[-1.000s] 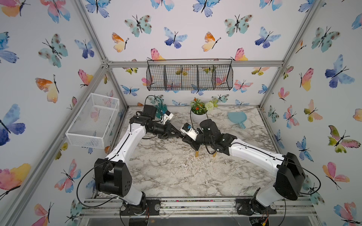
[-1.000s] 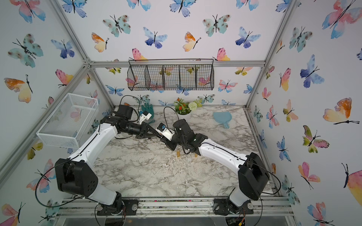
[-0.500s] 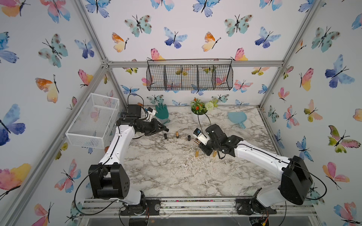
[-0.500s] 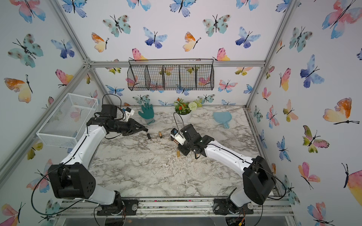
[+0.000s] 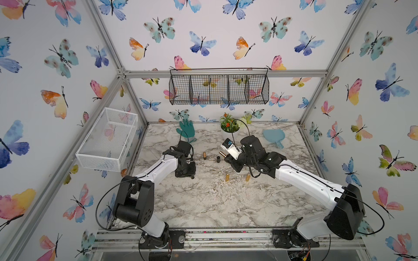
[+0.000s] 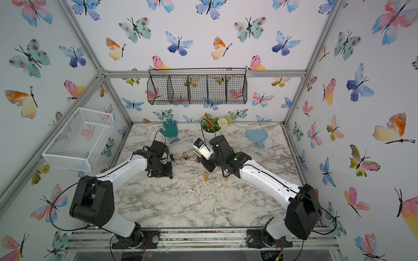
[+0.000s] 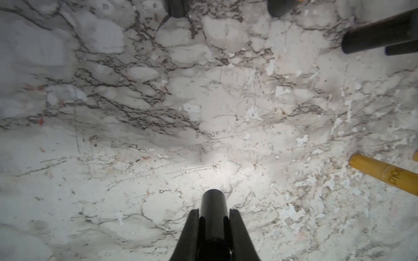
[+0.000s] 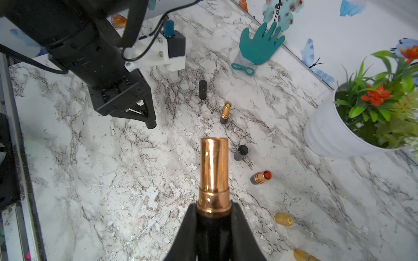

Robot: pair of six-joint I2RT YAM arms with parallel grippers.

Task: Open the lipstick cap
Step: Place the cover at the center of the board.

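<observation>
The lipstick is in two parts. My right gripper (image 8: 213, 204) is shut on the black base of the lipstick (image 8: 213, 167), whose shiny copper inner tube sticks out bare; in a top view this lipstick (image 5: 222, 154) is held above the table's middle. My left gripper (image 7: 213, 211) is shut on the black cap (image 7: 213, 202) and points down close over the marble. In both top views the left gripper (image 5: 192, 177) (image 6: 171, 177) is well left of the right gripper (image 5: 226, 158), apart from it.
On the marble stand other pieces: a black cap (image 8: 203, 89), a yellow lipstick (image 8: 226, 112), a grey cap (image 8: 241, 152), an orange lipstick (image 8: 261, 177) and gold caps (image 5: 227, 177). At the back are a green glove (image 5: 186, 131), a plant pot (image 5: 229, 130) and a blue paddle (image 5: 274, 135).
The grippers, joined at the lipstick a second ago, have pulled apart. The left arm swung left with the cap, then down towards the table; the right drew back with the body.
</observation>
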